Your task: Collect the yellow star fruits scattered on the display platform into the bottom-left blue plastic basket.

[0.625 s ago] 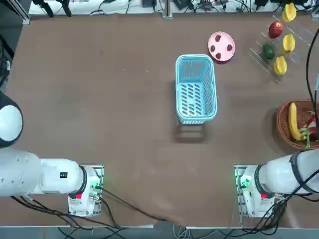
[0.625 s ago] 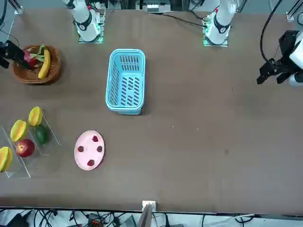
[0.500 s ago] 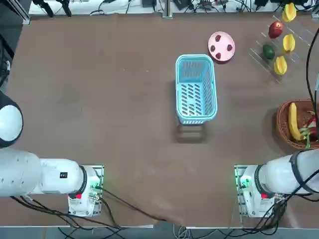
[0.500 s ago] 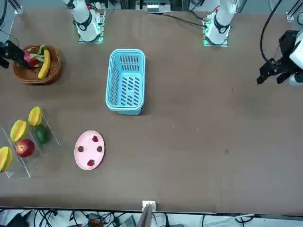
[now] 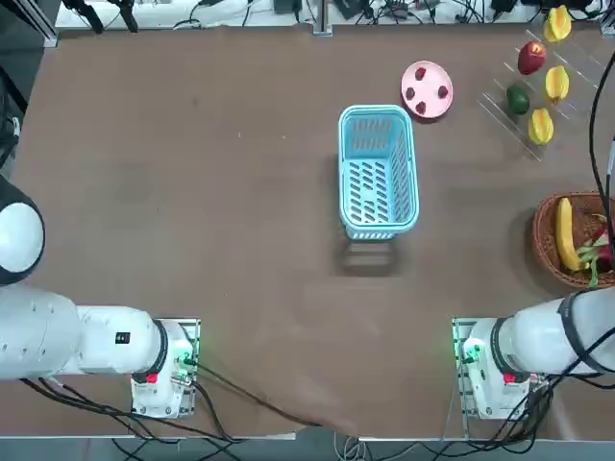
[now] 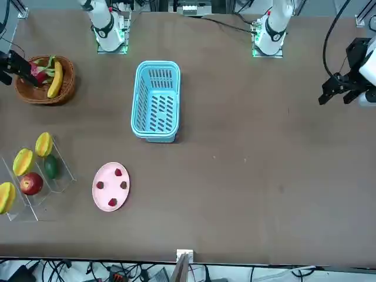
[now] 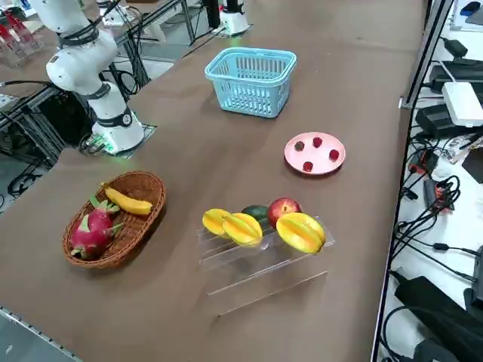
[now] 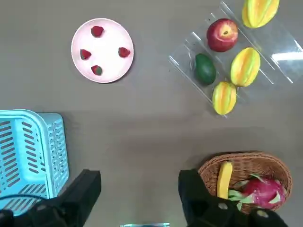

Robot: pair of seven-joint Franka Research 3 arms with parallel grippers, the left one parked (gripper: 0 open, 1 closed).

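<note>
Three yellow star fruits (image 8: 224, 98) (image 8: 245, 66) (image 8: 259, 12) lie on the clear display platform (image 8: 284, 42) at the table's far right, with one more point on each in the side view (image 7: 216, 221) (image 7: 243, 228) (image 7: 301, 231). The empty blue plastic basket (image 5: 378, 182) stands mid-table, also seen as the blue plastic basket (image 7: 251, 79). My right gripper (image 8: 140, 184) hangs high and open, nothing between its fingers, over the table between the blue basket (image 8: 28, 151) and a woven basket. In the front view the right gripper (image 6: 16, 64) shows at the left edge.
A red apple (image 8: 222, 34) and a green fruit (image 8: 205, 69) share the platform. A pink plate (image 8: 104, 49) holds small red berries. The brown woven basket (image 8: 246, 158) near my gripper holds a banana (image 8: 223, 178) and a dragon fruit (image 8: 262, 190).
</note>
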